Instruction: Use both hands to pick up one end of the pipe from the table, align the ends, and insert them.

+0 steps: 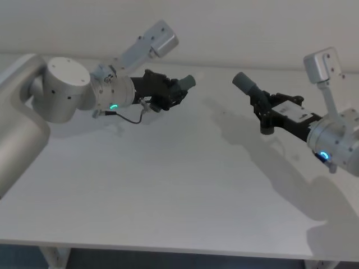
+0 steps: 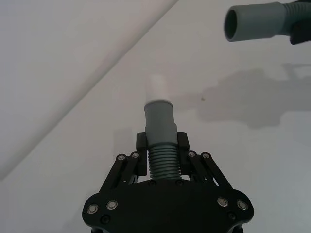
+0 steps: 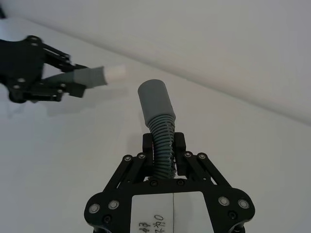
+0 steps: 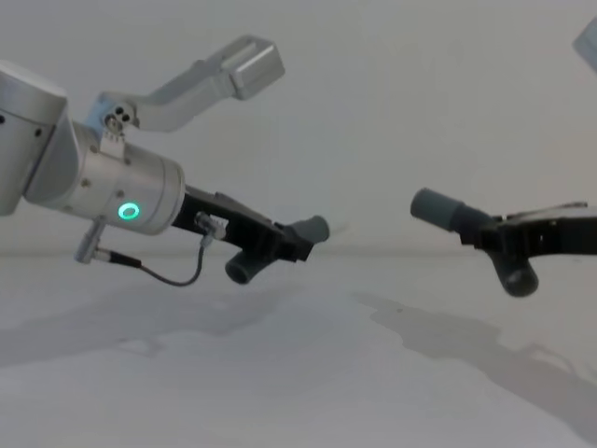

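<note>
Both pipe pieces are held up off the white table (image 1: 168, 190), facing each other across a gap. My left gripper (image 1: 171, 92) is shut on the ribbed middle of one pipe piece (image 2: 160, 160). Its narrow grey collar (image 2: 159, 119) carries a white tip (image 2: 158, 87) and points toward the other arm. My right gripper (image 1: 265, 111) is shut on the ribbed part of the second piece (image 3: 164, 138), whose wider socket collar (image 1: 245, 83) faces left. In the chest view the collar (image 4: 314, 229) and the socket (image 4: 437, 209) sit at about the same height, apart.
A plain pale wall stands behind the table's far edge (image 1: 213, 66). The arms' shadows fall on the bare tabletop between and below the grippers.
</note>
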Controlling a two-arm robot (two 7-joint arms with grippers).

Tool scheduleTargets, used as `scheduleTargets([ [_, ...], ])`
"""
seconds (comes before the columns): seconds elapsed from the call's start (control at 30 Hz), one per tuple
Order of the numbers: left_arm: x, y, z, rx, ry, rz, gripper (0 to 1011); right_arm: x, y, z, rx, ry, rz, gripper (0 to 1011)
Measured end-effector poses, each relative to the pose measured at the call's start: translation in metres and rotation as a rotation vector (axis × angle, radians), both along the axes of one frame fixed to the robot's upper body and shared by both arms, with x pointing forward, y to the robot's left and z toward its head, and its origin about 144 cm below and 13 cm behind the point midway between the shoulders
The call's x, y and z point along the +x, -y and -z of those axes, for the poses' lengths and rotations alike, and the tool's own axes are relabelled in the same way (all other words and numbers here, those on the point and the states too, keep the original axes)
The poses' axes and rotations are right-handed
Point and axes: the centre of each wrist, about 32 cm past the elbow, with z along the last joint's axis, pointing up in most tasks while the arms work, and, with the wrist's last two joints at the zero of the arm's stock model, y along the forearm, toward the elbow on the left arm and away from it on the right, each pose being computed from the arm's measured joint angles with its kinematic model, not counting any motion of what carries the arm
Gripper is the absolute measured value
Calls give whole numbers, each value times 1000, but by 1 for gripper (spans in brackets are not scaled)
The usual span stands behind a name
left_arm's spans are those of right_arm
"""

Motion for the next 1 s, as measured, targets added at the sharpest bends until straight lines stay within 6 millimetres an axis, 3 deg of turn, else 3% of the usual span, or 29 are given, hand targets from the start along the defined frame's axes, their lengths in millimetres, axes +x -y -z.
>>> scheduleTargets([
  [0.5, 4, -24, -31, 74, 47, 223, 347, 1, 33, -12, -5, 96, -224, 244],
  [1.0, 7, -35, -53, 104, 38, 346, 347, 11, 60, -18, -56, 120, -444, 246],
])
